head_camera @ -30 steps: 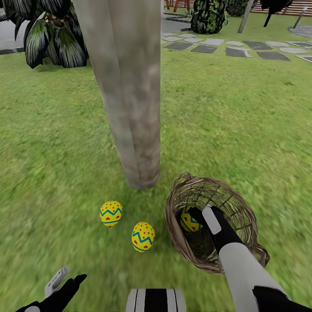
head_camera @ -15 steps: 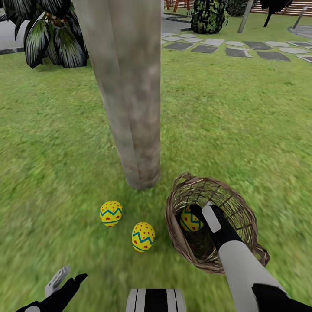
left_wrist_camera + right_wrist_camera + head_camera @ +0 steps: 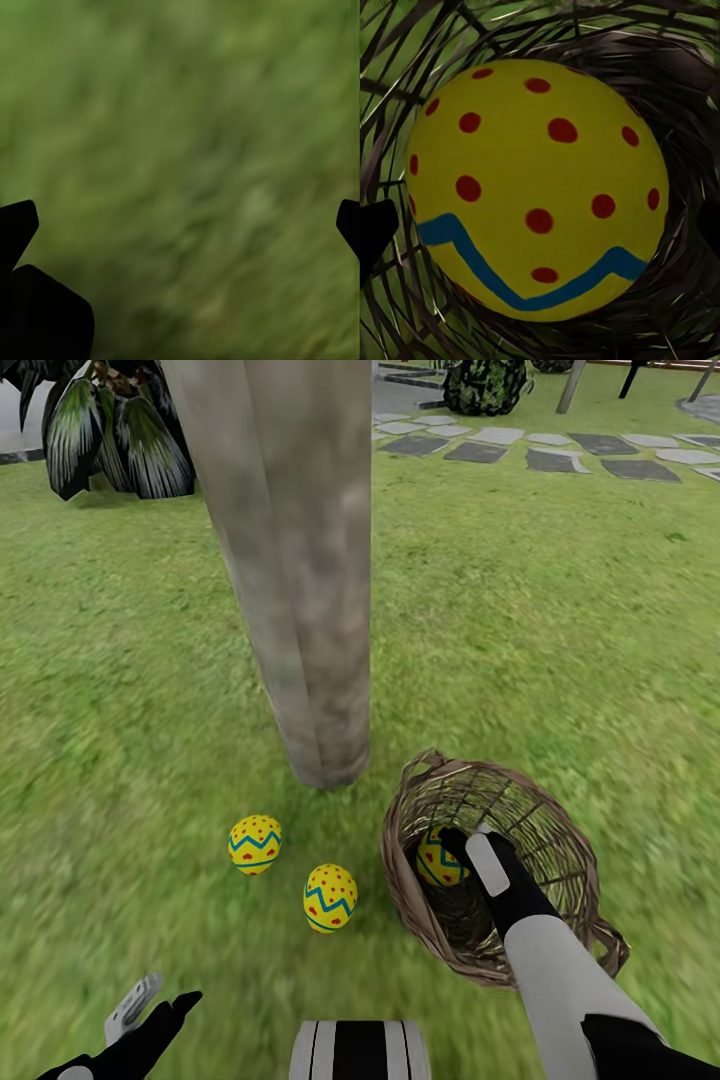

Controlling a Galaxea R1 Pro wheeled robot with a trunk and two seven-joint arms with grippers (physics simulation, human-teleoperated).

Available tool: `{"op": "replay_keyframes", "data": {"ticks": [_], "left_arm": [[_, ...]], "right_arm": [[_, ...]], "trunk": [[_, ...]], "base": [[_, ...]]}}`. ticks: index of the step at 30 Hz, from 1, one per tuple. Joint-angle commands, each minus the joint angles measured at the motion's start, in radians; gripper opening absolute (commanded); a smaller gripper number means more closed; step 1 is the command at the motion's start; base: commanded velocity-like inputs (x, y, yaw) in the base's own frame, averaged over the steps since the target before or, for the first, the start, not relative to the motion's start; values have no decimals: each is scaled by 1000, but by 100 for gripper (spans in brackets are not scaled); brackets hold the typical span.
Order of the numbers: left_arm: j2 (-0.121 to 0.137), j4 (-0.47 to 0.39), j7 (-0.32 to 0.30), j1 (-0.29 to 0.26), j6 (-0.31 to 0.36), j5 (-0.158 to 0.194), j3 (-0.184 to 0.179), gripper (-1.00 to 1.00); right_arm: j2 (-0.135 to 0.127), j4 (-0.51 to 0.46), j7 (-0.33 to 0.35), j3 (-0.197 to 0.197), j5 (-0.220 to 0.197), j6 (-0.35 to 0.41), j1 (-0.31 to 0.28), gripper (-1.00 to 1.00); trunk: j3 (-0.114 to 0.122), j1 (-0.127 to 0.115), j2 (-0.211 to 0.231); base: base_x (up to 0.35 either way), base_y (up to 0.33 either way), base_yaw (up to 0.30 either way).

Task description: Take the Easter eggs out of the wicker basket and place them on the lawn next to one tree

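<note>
On mottled lawn (image 3: 560, 660) beside tree (image 3: 300, 580): right gripper (image 3: 465, 852) spread around basket (image 3: 560, 840) egg (image 3: 436, 860).

Outdoor garden setting under even daylight. Grey paving stones (image 3: 560, 455) run in a row across the far side of the grass. A dark broad-leaved plant (image 3: 110, 425) stands at far left. A mottled dark-green shrub (image 3: 485, 385) stands beyond the stones, beside a slanted grey post (image 3: 572, 385).

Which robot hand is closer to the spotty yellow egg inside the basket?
Right. The right gripper is inside the brown wicker basket beside the yellow spotted egg; the left gripper hovers over grass, apart.
</note>
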Motion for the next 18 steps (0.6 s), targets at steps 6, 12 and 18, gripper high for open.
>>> {"op": "replay_keyframes", "data": {"ticks": [6,12,18], "left_arm": [[0,-1,9,0,5,14,0,100],[0,-1,9,0,5,13,0,100],[0,-1,9,0,5,8,-1,100]], "right_arm": [[1,-2,-5,0,-7,-3,-1,100],[1,0,-4,2,-7,-10,-10,100],[1,8,-4,2,-7,-34,-13,100]], "trunk": [[-1,0,0],[-8,1,-1],[-28,3,-2]], "base": [[0,0,0],[0,0,0],[0,0,0]]}}
